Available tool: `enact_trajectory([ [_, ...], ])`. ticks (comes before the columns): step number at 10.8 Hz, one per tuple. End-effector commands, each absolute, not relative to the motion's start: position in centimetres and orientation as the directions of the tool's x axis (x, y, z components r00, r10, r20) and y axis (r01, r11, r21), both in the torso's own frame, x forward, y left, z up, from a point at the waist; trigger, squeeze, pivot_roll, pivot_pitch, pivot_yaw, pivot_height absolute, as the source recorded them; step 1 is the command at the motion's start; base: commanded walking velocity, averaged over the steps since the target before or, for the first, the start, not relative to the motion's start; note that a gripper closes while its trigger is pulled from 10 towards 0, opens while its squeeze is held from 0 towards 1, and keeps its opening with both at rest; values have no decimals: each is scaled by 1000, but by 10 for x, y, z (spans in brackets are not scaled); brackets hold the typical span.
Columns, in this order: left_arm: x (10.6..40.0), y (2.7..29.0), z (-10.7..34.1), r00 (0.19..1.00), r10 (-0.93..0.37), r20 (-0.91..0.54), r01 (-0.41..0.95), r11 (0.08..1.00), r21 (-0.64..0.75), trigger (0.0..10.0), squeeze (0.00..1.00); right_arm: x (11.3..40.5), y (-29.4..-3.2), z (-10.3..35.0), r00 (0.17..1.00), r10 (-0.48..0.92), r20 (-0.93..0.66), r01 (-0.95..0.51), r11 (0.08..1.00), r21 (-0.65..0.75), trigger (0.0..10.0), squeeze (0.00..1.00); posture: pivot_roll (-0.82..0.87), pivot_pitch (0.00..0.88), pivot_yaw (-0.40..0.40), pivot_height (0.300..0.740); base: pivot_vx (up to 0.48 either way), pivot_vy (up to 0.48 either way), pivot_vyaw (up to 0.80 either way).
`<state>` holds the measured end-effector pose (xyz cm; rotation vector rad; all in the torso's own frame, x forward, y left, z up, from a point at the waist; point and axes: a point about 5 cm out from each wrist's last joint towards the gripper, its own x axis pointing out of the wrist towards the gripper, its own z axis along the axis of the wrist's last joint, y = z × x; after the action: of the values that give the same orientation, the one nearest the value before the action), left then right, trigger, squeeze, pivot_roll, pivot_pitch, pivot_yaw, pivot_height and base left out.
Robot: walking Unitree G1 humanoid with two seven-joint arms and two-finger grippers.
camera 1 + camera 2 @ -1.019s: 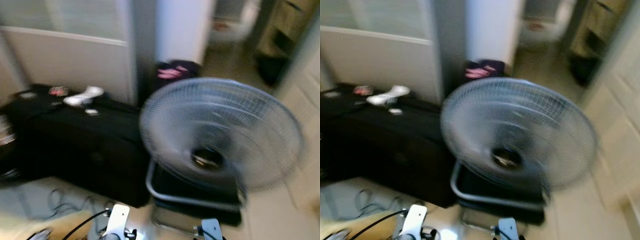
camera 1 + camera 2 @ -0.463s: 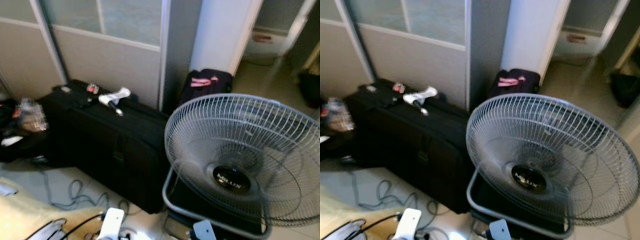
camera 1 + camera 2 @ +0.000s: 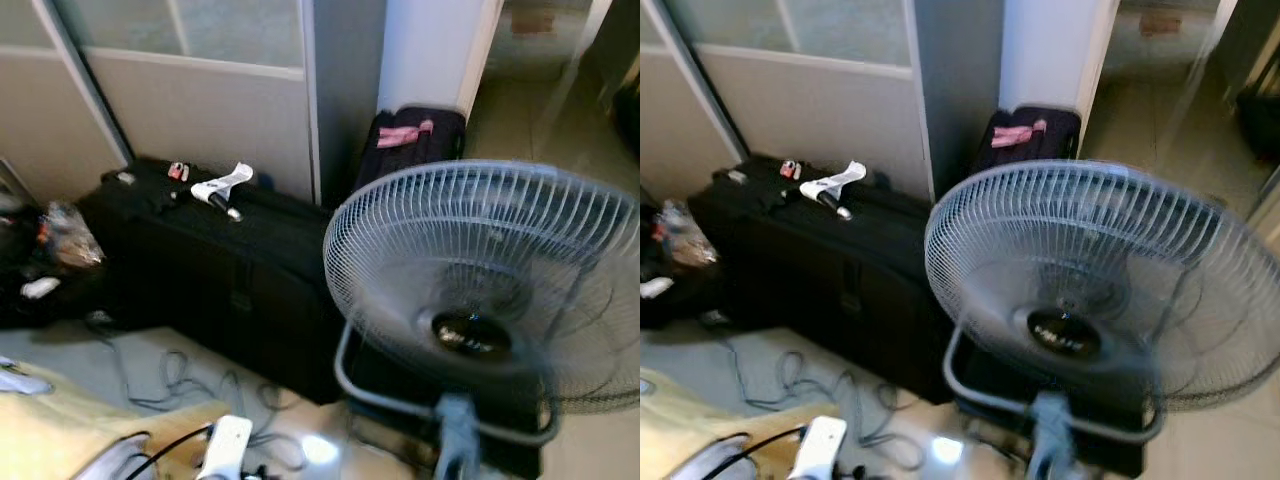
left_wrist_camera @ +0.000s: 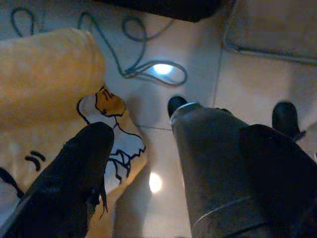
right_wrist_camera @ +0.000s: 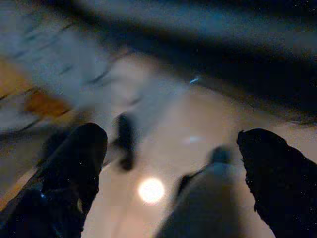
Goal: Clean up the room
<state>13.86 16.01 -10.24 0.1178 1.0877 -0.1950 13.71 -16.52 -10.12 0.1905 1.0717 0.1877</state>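
A yellow cloth [image 3: 60, 435] with a cartoon print [image 4: 111, 124] lies on the pale floor at my lower left. Grey cables [image 3: 190, 380] loop across the floor beside it. My left gripper [image 4: 178, 144] hangs low over the edge of that cloth, open, with nothing held. My right gripper [image 5: 173, 144] is also open above the tiled floor, and its view is blurred. My left wrist [image 3: 228, 445] shows at the lower edge of the left eye view. My right arm [image 3: 455, 430] is a blur in front of the fan's stand.
A large grey fan [image 3: 490, 280] stands close on the right. A long black suitcase [image 3: 220, 270] lies against the wall with small items [image 3: 222, 187] on top. A dark bag [image 3: 415, 140] with pink trim sits behind. Clutter [image 3: 55, 250] sits at far left. A doorway opens back right.
The camera has swung left and steadied over the second, then shifted slightly. My right arm has moved sideways, blurred, in front of the fan's stand.
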Motion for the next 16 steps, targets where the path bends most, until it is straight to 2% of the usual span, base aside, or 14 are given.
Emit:
enact_trajectory([
  [1,138,163,-103,432,-112,-895,236,972,-8,10000,0,144,-160,-97,476,338,-812,-129,940,315,10000,0,-56,0,122,740,0,0,0],
  [3,141,162,-101,457,-146,-878,231,972,-42,10000,0,139,-147,-93,448,483,-752,-285,875,392,10000,0,-66,0,126,740,0,0,0],
  [5,145,157,-98,501,-204,-841,250,965,-85,10000,0,165,-144,-68,533,586,-610,-466,805,367,10000,0,-69,0,111,740,0,0,0],
  [7,150,154,-92,637,-164,-754,159,984,-80,10000,0,202,-145,-14,585,697,-414,-634,712,303,10000,0,-72,0,88,740,0,0,0],
  [8,189,194,-55,776,-145,-613,151,988,-43,10000,0,216,-144,13,600,726,-335,-684,683,256,10000,0,-71,0,82,740,0,0,0],
  [9,210,214,-18,867,-162,-471,179,984,-10,10000,0,222,-131,44,552,799,-238,-760,599,250,10000,0,-76,0,77,740,0,0,0],
  [10,215,211,21,912,-192,-362,205,979,0,10000,0,222,-116,67,487,854,-184,-822,519,236,10000,0,-78,0,67,740,0,0,0],
  [11,214,208,39,927,-197,-318,212,977,11,10000,0,222,-111,75,472,865,-171,-842,500,205,10000,0,-77,0,64,740,0,0,0],
  [12,213,207,64,952,-195,-238,209,977,37,10000,0,225,-102,94,488,864,-125,-853,503,139,10000,0,-70,0,54,740,0,0,0],
  [13,210,201,98,969,-197,-149,204,978,35,10000,0,237,-100,125,628,778,-17,-774,627,84,10000,0,-58,0,40,740,0,0,800],
  [14,211,195,117,979,-183,-90,185,983,9,10000,0,239,-101,144,683,729,41,-730,679,82,10000,0,-57,0,38,740,0,0,800],
  [15,219,189,135,993,-114,-7,114,993,38,10000,0,244,-101,157,755,654,49,-656,752,67,10000,0,-51,0,25,740,0,0,800],
  [16,225,182,130,993,-102,-55,107,991,78,10000,0,252,-99,149,804,595,0,-595,804,16,10000,0,-44,0,14,740,0,0,800],
])
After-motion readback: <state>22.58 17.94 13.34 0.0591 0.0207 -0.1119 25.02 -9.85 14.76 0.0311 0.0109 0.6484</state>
